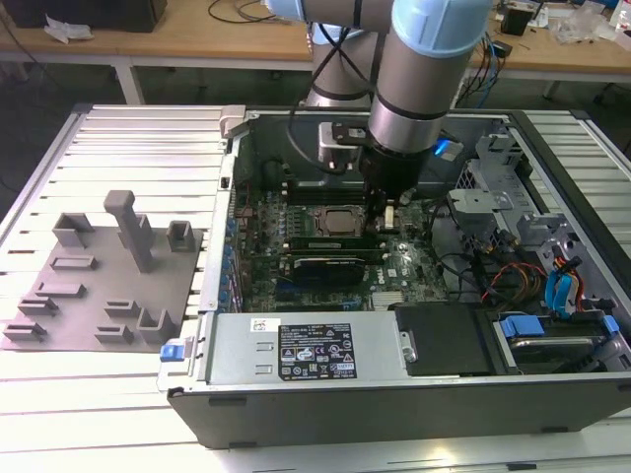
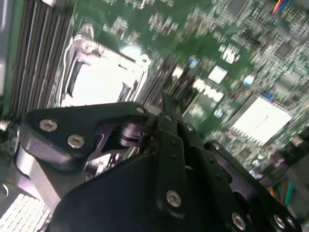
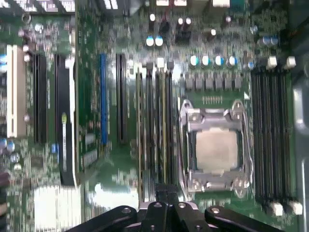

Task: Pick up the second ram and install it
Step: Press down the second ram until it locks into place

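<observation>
**Arm down inside the open computer case**

The gripper (image 1: 386,212) is low over the motherboard (image 1: 296,222), right beside the processor socket (image 1: 333,223). In the first wrist view the black fingers (image 3: 166,205) sit at the end of the memory slots (image 3: 154,130) next to the socket (image 3: 216,150), jaws drawn close together; whether they pinch the second ram I can't tell. The grey fixture plate (image 1: 79,325) lies on the bench beyond the case's side wall.

The arm (image 1: 419,84) reaches straight down, wrist vertical, with the gripper (image 1: 385,212) pointing downward. In both wrist views, its black linkages converge and the fingers (image 3: 161,205) stand drawn close together.
</observation>
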`<state>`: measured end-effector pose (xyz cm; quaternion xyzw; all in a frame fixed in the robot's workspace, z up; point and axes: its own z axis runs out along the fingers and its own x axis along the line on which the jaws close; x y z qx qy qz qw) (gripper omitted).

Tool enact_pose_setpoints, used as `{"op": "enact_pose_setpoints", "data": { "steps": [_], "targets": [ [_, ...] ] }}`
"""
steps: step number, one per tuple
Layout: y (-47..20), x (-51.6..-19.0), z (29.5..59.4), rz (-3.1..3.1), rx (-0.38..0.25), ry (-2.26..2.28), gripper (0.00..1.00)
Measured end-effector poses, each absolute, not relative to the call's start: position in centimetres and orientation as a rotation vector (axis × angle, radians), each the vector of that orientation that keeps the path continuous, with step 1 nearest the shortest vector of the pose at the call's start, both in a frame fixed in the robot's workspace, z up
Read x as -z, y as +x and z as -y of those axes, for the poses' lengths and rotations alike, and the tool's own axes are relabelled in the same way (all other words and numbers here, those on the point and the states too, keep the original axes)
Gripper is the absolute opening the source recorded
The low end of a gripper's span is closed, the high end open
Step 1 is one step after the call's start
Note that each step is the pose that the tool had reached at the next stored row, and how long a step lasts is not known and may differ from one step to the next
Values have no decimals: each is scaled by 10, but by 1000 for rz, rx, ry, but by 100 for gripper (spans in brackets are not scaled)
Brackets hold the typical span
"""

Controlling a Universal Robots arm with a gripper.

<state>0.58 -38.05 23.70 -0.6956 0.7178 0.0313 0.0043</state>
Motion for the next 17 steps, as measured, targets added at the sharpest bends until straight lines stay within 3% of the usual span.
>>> {"op": "enact_pose_setpoints", "data": {
  "steps": [10, 17],
  "targets": [
    [-71, -234, 379, -2237, -74, -2170, 8],
    [-77, -227, 379, -2238, -73, -2170, 8]
  ]
}}
